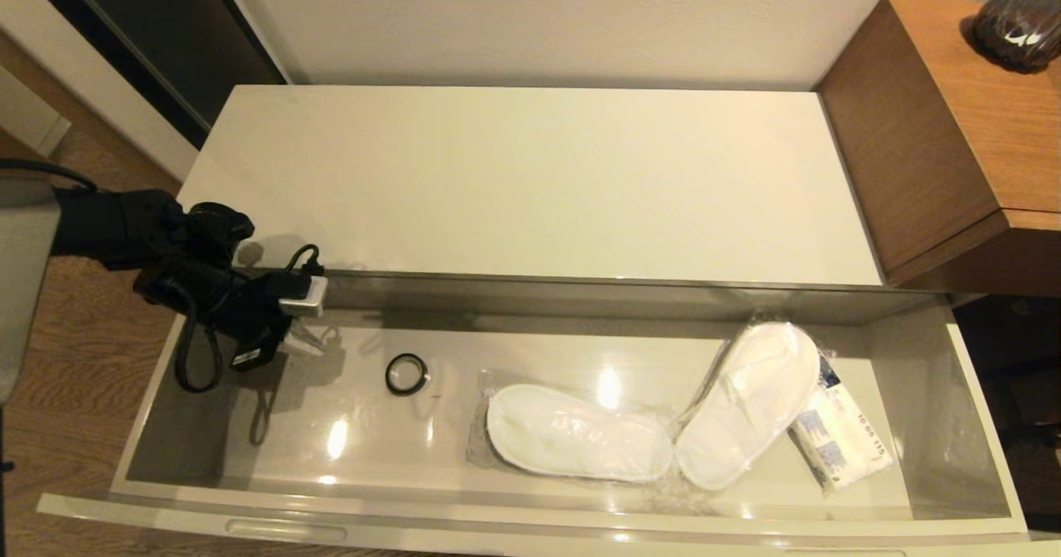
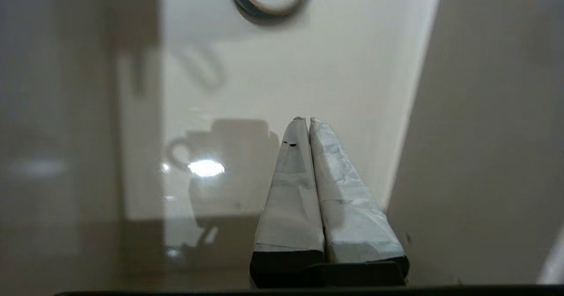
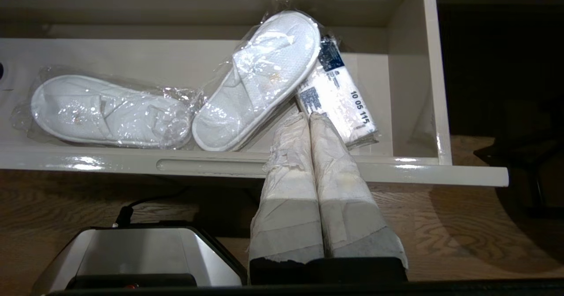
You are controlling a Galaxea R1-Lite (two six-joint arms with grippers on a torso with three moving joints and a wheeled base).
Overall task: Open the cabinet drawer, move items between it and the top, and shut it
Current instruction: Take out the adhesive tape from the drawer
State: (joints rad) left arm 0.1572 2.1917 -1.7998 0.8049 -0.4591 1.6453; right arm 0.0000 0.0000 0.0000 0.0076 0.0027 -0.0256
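Cabinet drawer stood pulled fully out, filling the lower half of the head view, its front edge with a recessed handle slot along the bottom of the frame. Top of the low cabinet spanned the middle of the frame above it, glossy. Inside the drawer: black tape roll lay flat, left of centre; the two white slippers in clear plastic lay right of centre, one lengthwise, the other tilted with its toe toward the drawer's back wall and its outer edge overlapping a white packet with blue print at the lower right. Left gripper hung at the left of the frame, over the drawer's back left corner, fingers pressed together and holding nothing; tape roll sat near it but apart. Right gripper, seen only by its own wrist camera, was parked in front of the drawer, fingers likewise closed and empty. Brown wooden unit with a dark vase occupied the upper right.
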